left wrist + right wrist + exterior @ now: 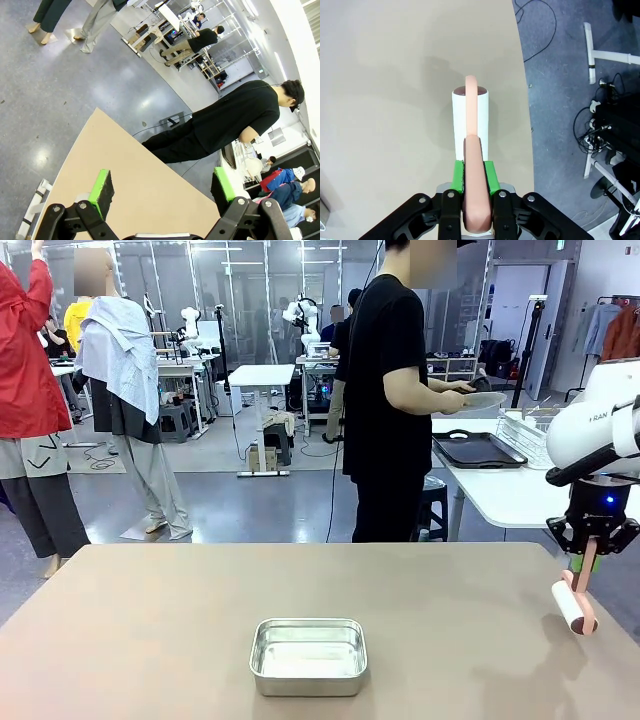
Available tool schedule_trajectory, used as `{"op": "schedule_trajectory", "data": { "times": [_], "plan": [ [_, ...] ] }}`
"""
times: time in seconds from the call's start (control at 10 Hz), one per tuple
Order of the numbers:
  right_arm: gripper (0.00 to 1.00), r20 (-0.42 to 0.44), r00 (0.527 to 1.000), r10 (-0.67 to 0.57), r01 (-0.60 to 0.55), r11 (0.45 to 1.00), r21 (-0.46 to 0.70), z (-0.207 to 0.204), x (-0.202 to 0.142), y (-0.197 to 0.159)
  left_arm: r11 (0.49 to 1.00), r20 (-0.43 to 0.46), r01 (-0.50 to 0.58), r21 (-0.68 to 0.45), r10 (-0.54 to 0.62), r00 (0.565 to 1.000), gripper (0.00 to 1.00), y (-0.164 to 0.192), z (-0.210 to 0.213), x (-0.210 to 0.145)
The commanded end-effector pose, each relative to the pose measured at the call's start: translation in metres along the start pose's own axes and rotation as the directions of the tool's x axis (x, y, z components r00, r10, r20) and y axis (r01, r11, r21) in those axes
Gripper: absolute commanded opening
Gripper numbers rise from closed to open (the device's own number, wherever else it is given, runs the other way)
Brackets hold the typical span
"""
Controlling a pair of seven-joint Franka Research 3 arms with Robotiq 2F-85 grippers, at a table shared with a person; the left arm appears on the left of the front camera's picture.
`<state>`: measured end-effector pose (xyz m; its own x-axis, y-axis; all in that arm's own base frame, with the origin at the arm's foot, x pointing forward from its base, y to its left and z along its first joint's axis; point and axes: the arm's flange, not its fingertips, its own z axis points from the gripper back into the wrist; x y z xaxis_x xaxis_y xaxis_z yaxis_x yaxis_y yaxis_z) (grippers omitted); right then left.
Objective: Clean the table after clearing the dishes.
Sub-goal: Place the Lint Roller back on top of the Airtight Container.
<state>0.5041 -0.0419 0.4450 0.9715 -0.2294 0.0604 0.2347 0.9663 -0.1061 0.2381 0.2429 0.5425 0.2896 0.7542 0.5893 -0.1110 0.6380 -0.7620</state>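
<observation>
The right gripper [474, 180] clamps a pink-handled white lint roller [575, 605] over the tan-brown table's [150, 640] right edge (poised for cleaning); the left gripper [162, 187] gapes empty.

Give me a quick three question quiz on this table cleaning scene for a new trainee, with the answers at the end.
1. True or false: the right gripper is shut on the lint roller.
2. What stands on the table? A) a mug B) a steel pan C) a bottle
3. Fill in: the left gripper is ____.

Key: 1 true. 2 B. 3 open, holding nothing. Its green pads stand wide apart.
</observation>
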Motion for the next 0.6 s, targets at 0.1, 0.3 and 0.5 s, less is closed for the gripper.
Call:
{"op": "schedule_trajectory", "data": {
  "times": [0.1,0.3,0.5],
  "plan": [
    [0.2,0.051,0.965,0.258,-0.25,0.96,-0.126,0.031,0.01,0.064,1.0,-0.005,-0.004,0.011,0.005,1.0,1.0,-0.001,0.002,0.0],
    [0.2,0.075,0.873,0.481,-0.457,0.863,-0.216,0.055,0.0,0.144,1.0,-0.005,-0.004,0.011,0.005,1.0,1.0,-0.001,0.002,0.0],
    [0.2,0.115,0.706,0.699,-0.674,0.712,-0.195,0.061,-0.038,0.209,1.0,-0.005,-0.004,0.011,0.005,1.0,1.0,-0.001,0.002,0.0]
  ]
}}
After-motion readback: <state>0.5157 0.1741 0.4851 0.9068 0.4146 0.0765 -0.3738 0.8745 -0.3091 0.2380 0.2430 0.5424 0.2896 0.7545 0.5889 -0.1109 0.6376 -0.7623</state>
